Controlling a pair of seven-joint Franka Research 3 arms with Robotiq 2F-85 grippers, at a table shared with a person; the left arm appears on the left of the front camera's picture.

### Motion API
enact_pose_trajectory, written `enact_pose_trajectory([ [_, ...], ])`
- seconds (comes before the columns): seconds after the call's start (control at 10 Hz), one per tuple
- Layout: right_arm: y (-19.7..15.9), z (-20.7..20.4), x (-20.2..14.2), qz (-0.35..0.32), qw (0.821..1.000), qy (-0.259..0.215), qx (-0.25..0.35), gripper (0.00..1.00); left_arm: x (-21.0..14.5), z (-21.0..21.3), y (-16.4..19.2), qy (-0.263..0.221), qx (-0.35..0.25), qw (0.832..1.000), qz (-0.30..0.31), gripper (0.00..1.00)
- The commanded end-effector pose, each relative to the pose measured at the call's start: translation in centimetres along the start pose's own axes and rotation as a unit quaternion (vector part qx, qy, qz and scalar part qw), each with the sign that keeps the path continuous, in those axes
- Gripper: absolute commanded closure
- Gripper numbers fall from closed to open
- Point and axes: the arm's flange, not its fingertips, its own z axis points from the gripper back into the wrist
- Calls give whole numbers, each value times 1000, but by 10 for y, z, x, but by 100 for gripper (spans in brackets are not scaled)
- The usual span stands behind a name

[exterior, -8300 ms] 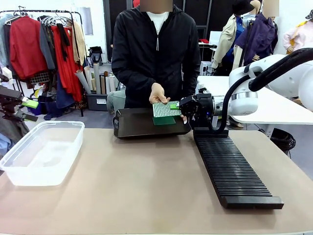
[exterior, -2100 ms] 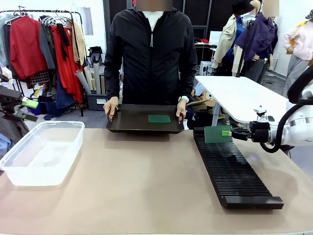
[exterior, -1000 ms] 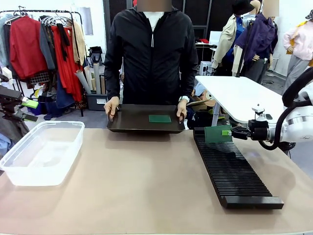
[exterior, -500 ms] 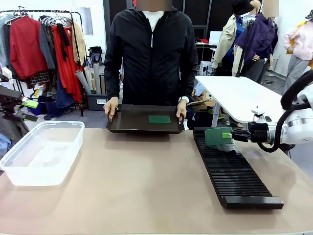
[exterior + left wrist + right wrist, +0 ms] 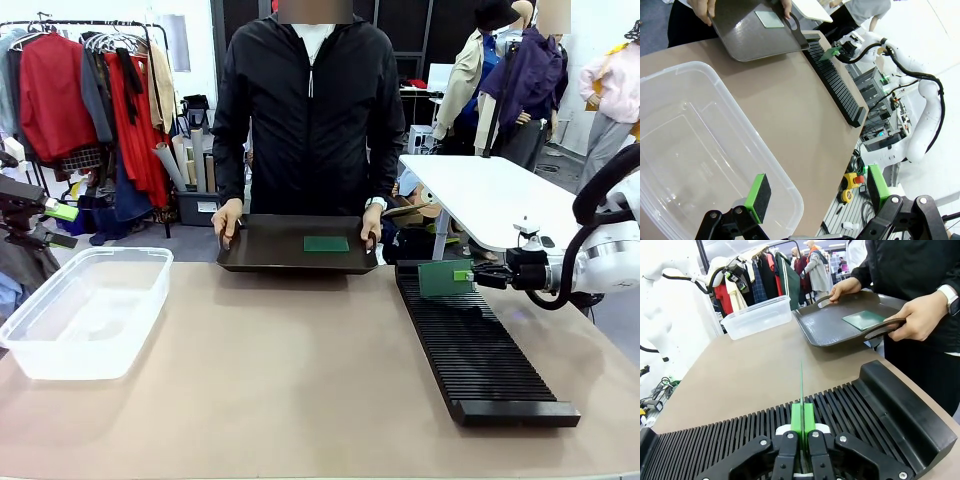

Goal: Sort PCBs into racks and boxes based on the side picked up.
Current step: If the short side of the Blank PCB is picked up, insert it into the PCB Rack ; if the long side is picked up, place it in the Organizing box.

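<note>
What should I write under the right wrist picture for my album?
The right gripper pinches a green PCB upright at the black rack.

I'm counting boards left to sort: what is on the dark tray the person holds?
One green PCB lies flat on the tray. No other board shows on its floor; the person's hands cover only the handles.

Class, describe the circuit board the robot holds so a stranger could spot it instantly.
Find the long black ribbed rack at the table's right. At its far end a green board stands upright, pinched by the right pincer; the other board lies flat in the person's tray.
</note>
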Motion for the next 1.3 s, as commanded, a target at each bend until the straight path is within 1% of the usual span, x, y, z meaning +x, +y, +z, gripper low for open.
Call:
enact_pose_trajectory([
  [0.0,-4,0,2,12,1000,7,16,100,0,0,-3,-1,2,1000,1,0],
  [0.7,-7,-2,-4,1,999,22,31,100,0,0,-3,-1,2,1000,1,0],
  [1.0,-10,-3,-8,-1,999,23,33,100,0,0,-3,-1,2,1000,1,0],
  [1.2,-11,-2,-10,-2,999,14,43,100,0,0,-3,-1,2,1000,1,0],
])
